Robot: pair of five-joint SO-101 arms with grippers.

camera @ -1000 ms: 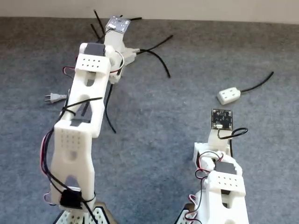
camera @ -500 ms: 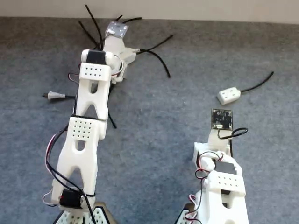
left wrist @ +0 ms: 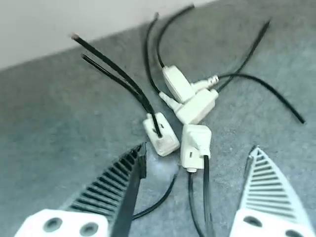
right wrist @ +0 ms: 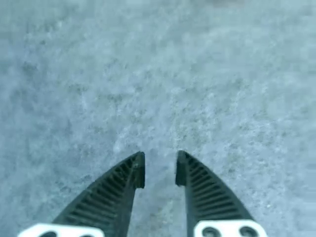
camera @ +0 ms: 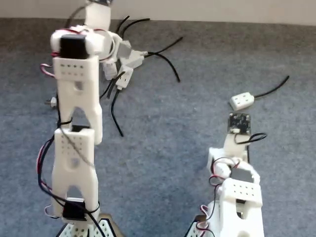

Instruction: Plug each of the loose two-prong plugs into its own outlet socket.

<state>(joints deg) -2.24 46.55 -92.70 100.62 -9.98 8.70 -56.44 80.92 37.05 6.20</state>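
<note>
A tangle of white plugs and sockets (camera: 124, 65) with black cords lies at the back left of the grey carpet. In the left wrist view, my left gripper (left wrist: 197, 157) hangs open above it. Below its fingers lie a small white block (left wrist: 161, 140) with two cords and a white plug (left wrist: 194, 147). Two more white pieces (left wrist: 177, 84) (left wrist: 198, 105) lie just beyond. A separate white outlet socket (camera: 241, 101) with a black cord lies at the right. My right gripper (right wrist: 159, 168) points at bare carpet, its fingers a narrow gap apart, holding nothing.
The raised left arm (camera: 76, 64) partly hides a loose two-prong plug (camera: 51, 102) at the far left. The right arm (camera: 239, 123) sits low at the front right, short of the outlet socket. A pale wall edge runs along the back of the carpet.
The left arm has lifted from the tangle of plugs, which stays on the carpet. The right arm has shifted slightly.
</note>
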